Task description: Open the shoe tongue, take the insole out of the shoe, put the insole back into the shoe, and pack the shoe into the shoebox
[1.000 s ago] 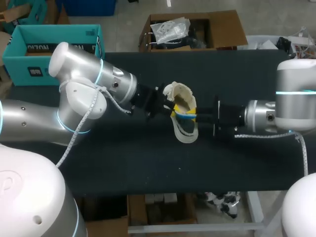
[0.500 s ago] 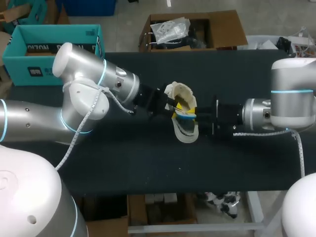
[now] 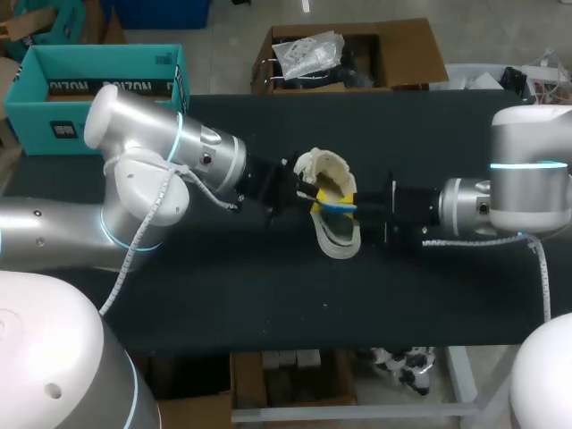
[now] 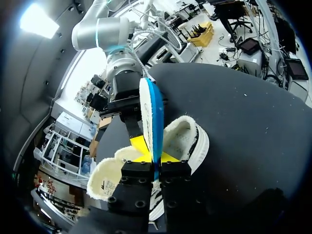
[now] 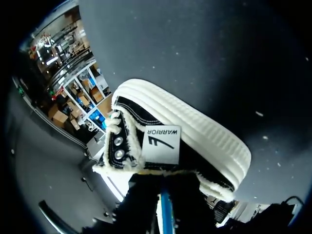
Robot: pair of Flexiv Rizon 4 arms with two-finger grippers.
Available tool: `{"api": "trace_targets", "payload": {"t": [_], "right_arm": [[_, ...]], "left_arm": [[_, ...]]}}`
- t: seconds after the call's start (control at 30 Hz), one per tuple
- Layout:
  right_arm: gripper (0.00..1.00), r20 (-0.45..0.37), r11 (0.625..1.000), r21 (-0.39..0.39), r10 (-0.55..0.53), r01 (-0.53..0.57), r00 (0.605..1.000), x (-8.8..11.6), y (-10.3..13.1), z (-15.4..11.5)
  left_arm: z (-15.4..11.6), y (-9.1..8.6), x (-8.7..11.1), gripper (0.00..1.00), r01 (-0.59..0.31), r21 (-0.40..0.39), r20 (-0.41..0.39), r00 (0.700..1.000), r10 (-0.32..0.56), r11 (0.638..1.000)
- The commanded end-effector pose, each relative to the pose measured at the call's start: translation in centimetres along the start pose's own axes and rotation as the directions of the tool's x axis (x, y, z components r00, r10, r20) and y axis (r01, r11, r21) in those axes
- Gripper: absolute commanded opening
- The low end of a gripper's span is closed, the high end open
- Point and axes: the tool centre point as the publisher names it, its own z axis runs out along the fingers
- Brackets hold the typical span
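Shoe: white fleece-lined black canvas shoe (image 3: 335,243), in the middle of the black table (image 3: 268,295).
Insole: blue-and-white foam insole (image 3: 336,206), on edge at the shoe's opening.
Left gripper (image 3: 308,192): clenched on the insole.
Right gripper (image 3: 362,213): grasping its other end.
Shoebox: open teal cardboard shoebox (image 3: 54,85), far left; contents unclear.

Head view: light falls evenly from above, and we find no hard shadow on the dark table (image 3: 223,295), which reads near black. The silver shell of the left arm (image 3: 143,134) carries soft white glare; the right arm (image 3: 527,170) likewise. The pale shoe (image 3: 329,172) stands out bright.

Left wrist view: a white patch burns out high beyond the table. The insole (image 4: 153,112) is well lit; the left gripper (image 4: 155,168) is black, with little detail.

Right wrist view: dimmer. The right gripper (image 5: 163,195) is a dark silhouette; the shoe's white sole catches the light.
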Motion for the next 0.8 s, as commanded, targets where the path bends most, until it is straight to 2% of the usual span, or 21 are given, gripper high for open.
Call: {"api": "trace_targets", "payload": {"t": [0.03,0.17,0.3,0.33,0.37,0.4,0.8], "right_arm": [[0.40,-0.012,1.000,-0.007,-0.013,0.013,1.000,0.1,-1.2,-1.3],[0.38,-0.031,0.999,0.018,-0.034,0.034,0.999,0.0,-2.8,-2.3],[0.20,-0.050,0.998,0.045,-0.039,0.041,0.998,-0.2,-3.8,-2.6],[0.14,-0.052,0.998,0.048,-0.040,0.042,0.998,-0.2,-3.9,-2.6],[0.04,-0.050,0.998,0.050,-0.042,0.045,0.998,-0.3,-4.0,-2.5],[0.00,-0.048,0.997,0.054,-0.044,0.047,0.998,-0.3,-4.0,-2.5],[0.00,-0.018,0.997,0.054,-0.055,0.056,0.998,-0.1,-2.3,-0.5]], "left_arm": [[0.3,0.2,0.1,0.00,0.003,0.001,0.001,1.000,-0.003,1.000],[0.4,0.4,0.2,0.00,0.005,0.000,-0.001,1.000,-0.005,1.000],[0.5,0.5,0.1,0.00,0.008,-0.003,-0.002,1.000,-0.008,1.000],[0.5,0.5,0.1,0.00,0.007,-0.003,-0.001,1.000,-0.007,1.000],[0.6,0.5,0.0,0.00,0.007,-0.002,-0.001,1.000,-0.007,1.000],[0.7,0.5,-0.1,0.00,0.006,-0.002,-0.001,1.000,-0.006,1.000],[1.5,1.8,-0.1,0.00,0.021,-0.050,0.001,1.000,-0.021,0.999]]}}
